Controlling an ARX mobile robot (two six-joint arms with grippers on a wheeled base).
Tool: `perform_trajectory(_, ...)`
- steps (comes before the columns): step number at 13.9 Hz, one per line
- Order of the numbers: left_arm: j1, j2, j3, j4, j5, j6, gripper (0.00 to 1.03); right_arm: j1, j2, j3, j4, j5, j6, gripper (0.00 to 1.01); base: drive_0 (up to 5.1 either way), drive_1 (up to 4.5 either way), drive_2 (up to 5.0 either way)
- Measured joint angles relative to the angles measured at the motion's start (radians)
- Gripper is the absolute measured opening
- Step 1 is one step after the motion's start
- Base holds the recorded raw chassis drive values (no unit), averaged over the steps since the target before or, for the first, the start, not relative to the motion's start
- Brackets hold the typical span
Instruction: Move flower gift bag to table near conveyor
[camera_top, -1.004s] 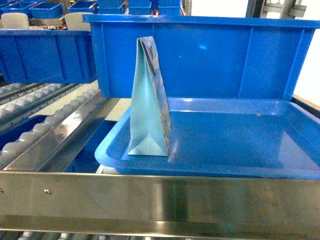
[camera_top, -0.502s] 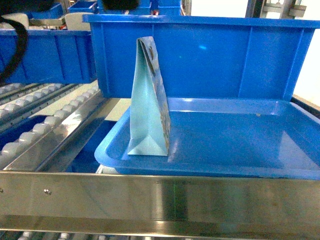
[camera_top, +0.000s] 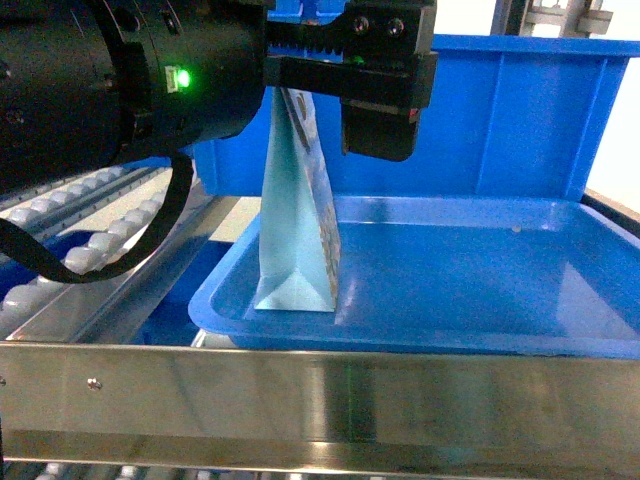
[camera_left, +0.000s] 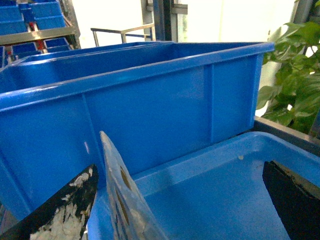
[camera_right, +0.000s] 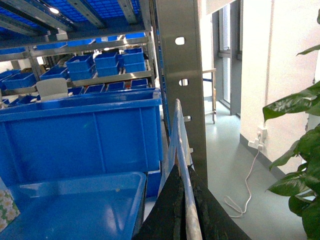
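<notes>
- Flower gift bag (camera_top: 297, 215) stands upright at left end of blue tray (camera_top: 470, 275), on the conveyor (camera_top: 90, 240).
- Left gripper (camera_left: 180, 200) jaws spread wide, straddling bag top, no contact yet.
- Right gripper (camera_right: 186, 200): can't tell its state.
- Lower onto the handle, centre, pinch gently; thin paper crumples.

Head faces tray (camera_top: 480, 290) closely; both wrists share it

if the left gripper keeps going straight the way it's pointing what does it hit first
Most likely the flower gift bag. The left gripper is open, and the bag's top edge stands between its fingers, close to the left one. Past the bag lies the blue tray, then the blue bin wall. Depth is hard to judge.
</notes>
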Motion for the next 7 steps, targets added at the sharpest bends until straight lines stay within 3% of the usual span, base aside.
perform_trajectory(4, 0.000, 0.028, -0.001, -0.015, -0.069, -0.017, 0.98, 0.000, 0.000, 0.000, 0.000, 0.000, 0.000, 0.02, 0.0, 0.00, 0.0)
perform_trajectory(6, -0.006, 0.035, -0.001, -0.024, -0.077, -0.029, 0.98, 0.000, 0.000, 0.000, 0.000, 0.000, 0.000, 0.02, 0.0, 0.00, 0.0)
perform_trajectory(7, -0.010, 0.035, -0.001, -0.031, -0.079, -0.033, 0.90, 0.000, 0.000, 0.000, 0.000, 0.000, 0.000, 0.02, 0.0, 0.00, 0.0)
